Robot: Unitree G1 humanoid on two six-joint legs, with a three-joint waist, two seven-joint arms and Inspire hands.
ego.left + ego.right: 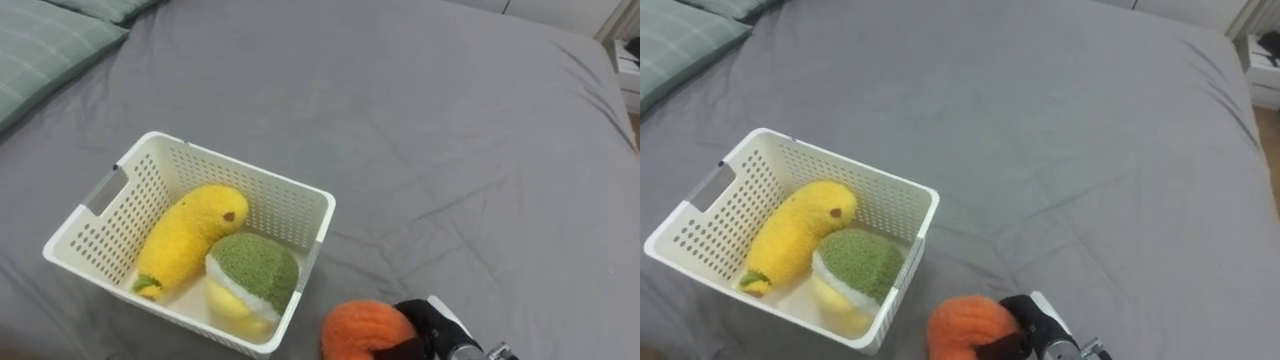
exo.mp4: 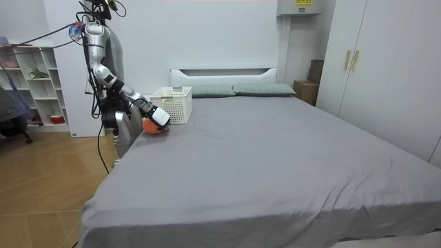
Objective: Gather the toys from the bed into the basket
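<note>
A white perforated basket (image 1: 290, 205) stands on the grey bed (image 1: 450, 130) at the lower left. Inside it lie a long yellow plush toy (image 1: 190, 235) and a round green-and-yellow plush toy (image 1: 255, 270). Just right of the basket's near corner, at the bottom edge of the eye views, my right hand (image 1: 428, 325) is closing on a round orange plush toy (image 1: 362, 328), dark fingers curled over its right side. In the room view I stand at the bed's side by the headboard, with the right hand (image 2: 160, 116) and orange toy (image 2: 153, 129) close to the basket (image 2: 172, 103).
Green checked pillows (image 1: 45, 40) lie at the upper left, beyond the basket. A white bedside unit (image 1: 630, 60) shows past the bed's far right edge. The wide grey bedspread stretches right of the basket. A shelf unit (image 2: 34, 83) stands behind me.
</note>
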